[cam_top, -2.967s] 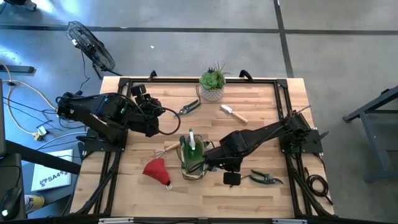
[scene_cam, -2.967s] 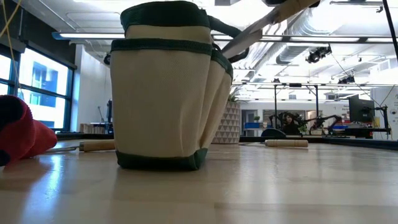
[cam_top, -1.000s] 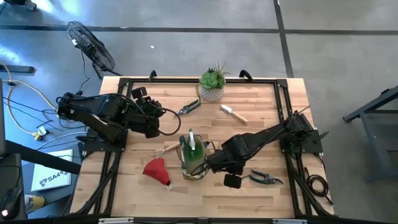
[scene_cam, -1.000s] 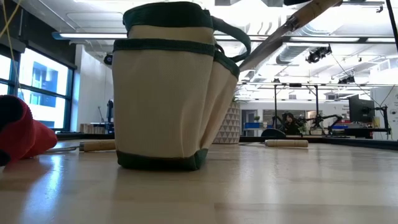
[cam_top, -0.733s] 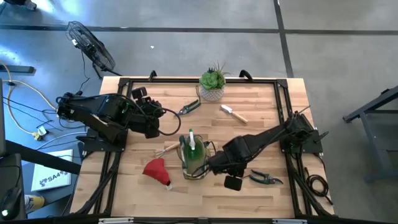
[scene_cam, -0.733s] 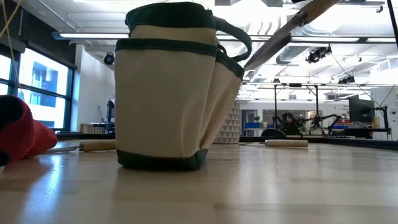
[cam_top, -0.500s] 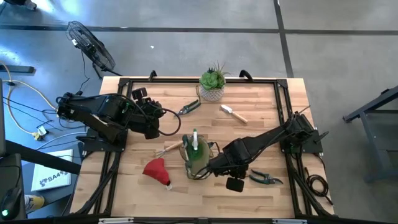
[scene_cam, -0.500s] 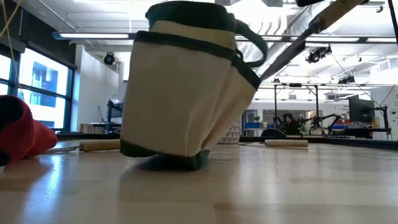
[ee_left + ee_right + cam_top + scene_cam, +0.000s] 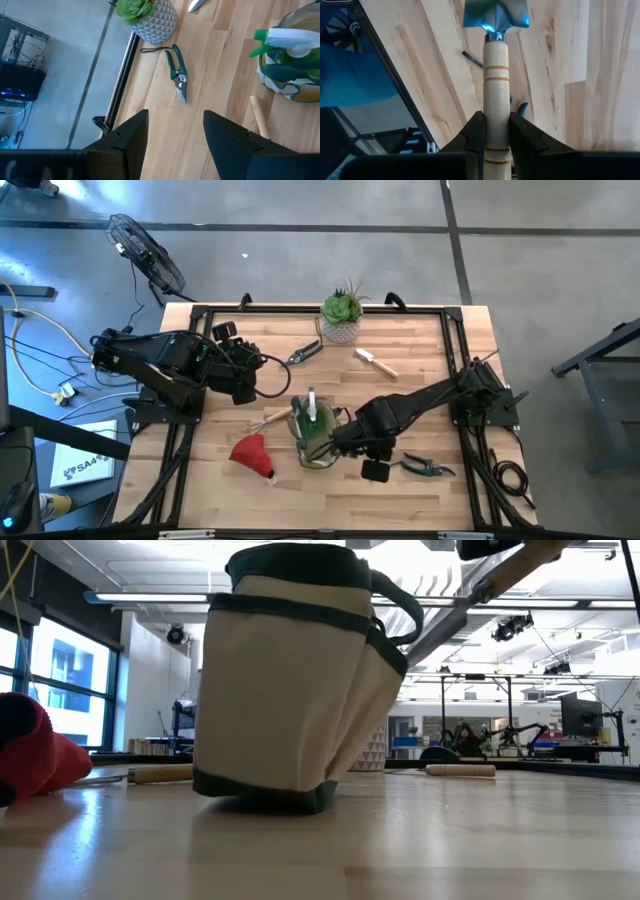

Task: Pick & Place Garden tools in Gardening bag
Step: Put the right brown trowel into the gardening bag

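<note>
- Wooden planks make up the table [image 9: 420,350], which has a dark frame around it; grey floor surrounds it, and a black fan [image 9: 150,255] stands off its far left corner.
- From table height, the gardening bag [image 9: 295,680] fills much of the picture and leans, its left bottom edge lifted slightly off the wood. Its inside is hidden from there.
- From above, the bag sits near the middle of the table, towards the near edge. A green-and-white piece [image 9: 311,408] stands up out of its opening; what else lies inside cannot be made out.
- Right gripper [image 9: 497,131] is pinched on the wooden handle of a trowel [image 9: 496,65], whose metal blade is cut off at the picture's edge. From above, this gripper is hidden under the right arm, just right of the bag.
- In the low view the trowel's shaft slants up from behind the bag's right side towards the upper right.
- Left gripper [image 9: 172,132] hangs with its fingers spread and nothing between them, over the far left part of the table.
- Loose tools: a red cone-shaped piece [image 9: 252,452] left of the bag, a wooden-handled rake [image 9: 272,418] just beside the bag's left side, pruning shears [image 9: 305,352] near the white plant pot [image 9: 341,323], a second trowel [image 9: 376,362] farther right, and second shears [image 9: 428,467] near the right arm.
</note>
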Tool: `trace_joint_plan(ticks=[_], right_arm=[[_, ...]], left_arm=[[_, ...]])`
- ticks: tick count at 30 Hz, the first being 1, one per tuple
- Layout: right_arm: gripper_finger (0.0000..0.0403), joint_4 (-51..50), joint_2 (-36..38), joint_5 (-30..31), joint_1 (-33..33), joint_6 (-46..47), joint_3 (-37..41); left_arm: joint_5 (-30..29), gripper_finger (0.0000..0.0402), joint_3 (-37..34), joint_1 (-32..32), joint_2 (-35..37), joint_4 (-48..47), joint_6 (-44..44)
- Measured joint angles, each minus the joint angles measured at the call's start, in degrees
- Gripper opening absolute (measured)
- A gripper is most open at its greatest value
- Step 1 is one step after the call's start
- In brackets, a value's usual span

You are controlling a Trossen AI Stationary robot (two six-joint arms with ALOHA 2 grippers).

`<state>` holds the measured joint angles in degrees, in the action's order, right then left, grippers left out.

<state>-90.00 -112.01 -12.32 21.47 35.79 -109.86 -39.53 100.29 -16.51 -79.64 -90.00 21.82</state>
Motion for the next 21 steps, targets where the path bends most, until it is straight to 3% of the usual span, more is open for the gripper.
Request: trace_joint_plan(ticks=[14, 21], right_arm=[[0.0049, 0.0, -0.1, 0.8, -2.7, -3.2, -0.2], [0.0049, 0.0, -0.1, 1.6, -2.7, -3.8, -0.2]], left_arm=[[0.5, 0.0182, 0.0, 0.0, 0.0, 0.0, 1.0], [19.3, 0.0182, 0.0, -0.1, 0.1, 0.0, 2.7]])
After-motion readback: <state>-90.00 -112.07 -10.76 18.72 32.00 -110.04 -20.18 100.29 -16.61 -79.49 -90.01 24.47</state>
